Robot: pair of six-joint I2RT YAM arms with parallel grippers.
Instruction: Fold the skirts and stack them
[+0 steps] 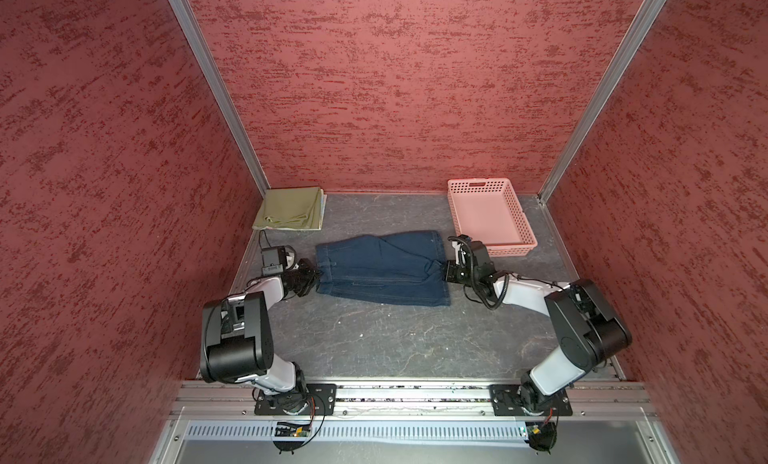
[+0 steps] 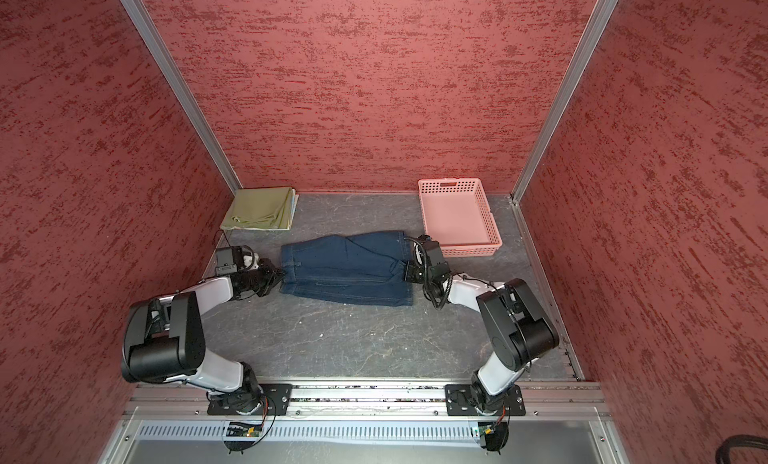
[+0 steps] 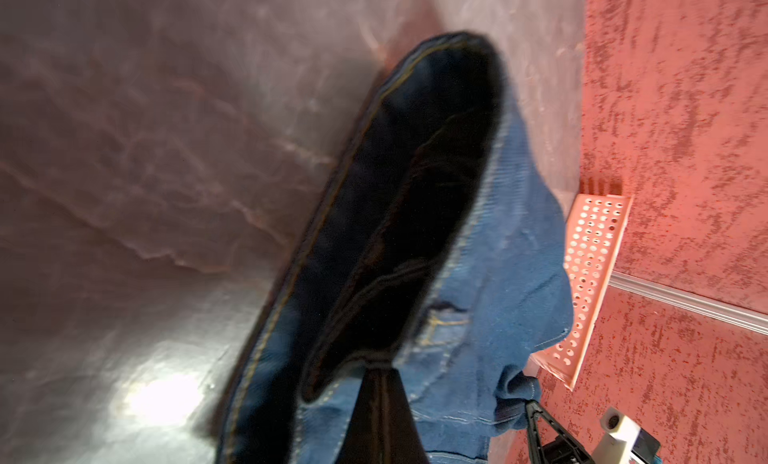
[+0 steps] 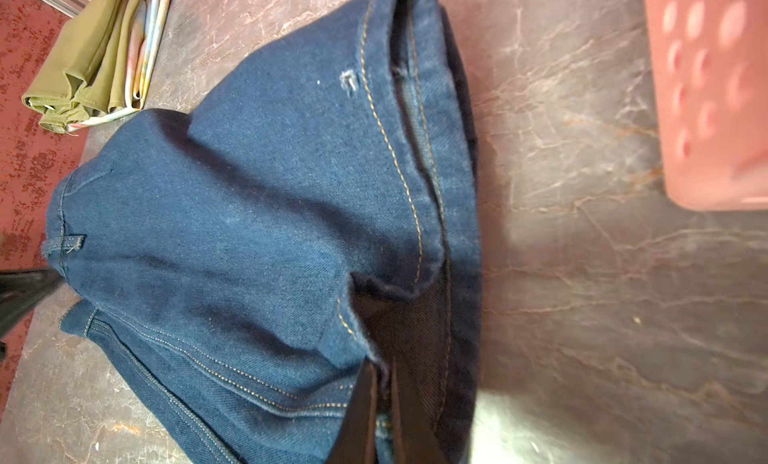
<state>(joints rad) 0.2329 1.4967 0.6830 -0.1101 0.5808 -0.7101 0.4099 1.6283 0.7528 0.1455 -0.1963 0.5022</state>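
Top views: high, looking down, whole table [image 1: 374,337]. Wrist views: close on denim skirt [image 4: 249,212], shared by all.

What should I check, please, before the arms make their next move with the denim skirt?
1. Grip of left end effector on denim skirt: ok, shut on one end.
2. Grip of right end effector on the opposite end: ok, shut.
3. Denim lying flat: not ok, a rumpled fold crosses the top.
4. Stack ready: ok, olive skirt folded atop floral skirt.
5. basket apart from denim: ok.
6. All layers pinched: cannot tell.
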